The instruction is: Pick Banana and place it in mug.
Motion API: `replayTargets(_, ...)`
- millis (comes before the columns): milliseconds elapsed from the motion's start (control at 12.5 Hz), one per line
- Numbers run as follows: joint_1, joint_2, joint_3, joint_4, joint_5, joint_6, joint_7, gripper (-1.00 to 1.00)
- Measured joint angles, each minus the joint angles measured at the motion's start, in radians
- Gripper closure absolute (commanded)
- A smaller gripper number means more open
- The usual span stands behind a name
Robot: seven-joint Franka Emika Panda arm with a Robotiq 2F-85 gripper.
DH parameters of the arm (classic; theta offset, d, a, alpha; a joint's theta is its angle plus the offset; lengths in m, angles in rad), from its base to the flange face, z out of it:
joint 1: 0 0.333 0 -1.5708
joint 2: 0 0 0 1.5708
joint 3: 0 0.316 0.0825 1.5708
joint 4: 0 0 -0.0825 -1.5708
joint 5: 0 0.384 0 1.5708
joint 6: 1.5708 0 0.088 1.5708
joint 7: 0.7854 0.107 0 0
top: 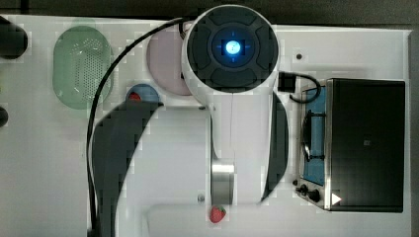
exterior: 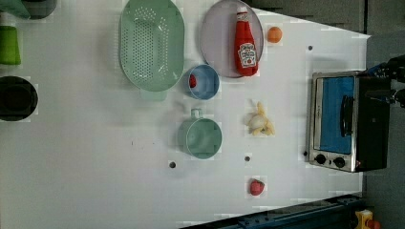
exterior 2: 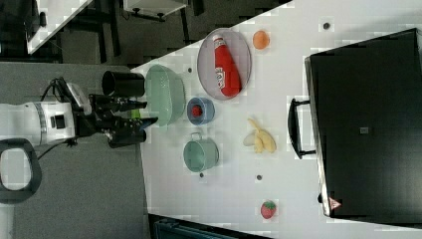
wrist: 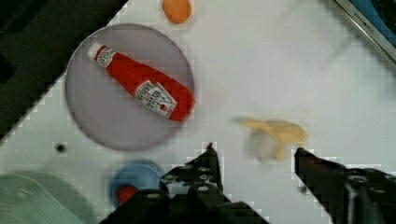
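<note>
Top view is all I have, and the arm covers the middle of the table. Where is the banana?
Observer: In the left view the banana lies on the table, between the mug and the small oven, touching neither.
Operator: Is anything in the mug already?
Observer: No. The left view shows it upright and empty.
Operator: Is the gripper holding something?
Observer: No. In the wrist view the gripper is open with nothing between its fingers, and the banana lies on the table just past their tips.
</note>
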Motion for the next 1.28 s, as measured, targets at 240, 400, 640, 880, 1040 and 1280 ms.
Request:
replayTargets(240,-0.013,-0.247,-0.003,-0.206,0.001,-0.215,0.000,-0.99)
replayTargets(400,-0.021,-0.358,0.004,-0.210,-0.002,-0.184,0.000,-1.00)
replayTargets(640,-0.021,-0.395,0.016,-0.166,0.016,-0.125,-0.003,-1.00)
replayTargets(880,-0.032,-0.333,0.019,-0.292,0.012,0.036,-0.022,-1.00)
replayTargets(1040,-0.035,-0.234,0.002,-0.411,0.010,0.127,-0.064,-1.00)
replayTargets(1280,-0.044,-0.089,-0.003,-0.593,0.030,0.314,-0.107,-1.00)
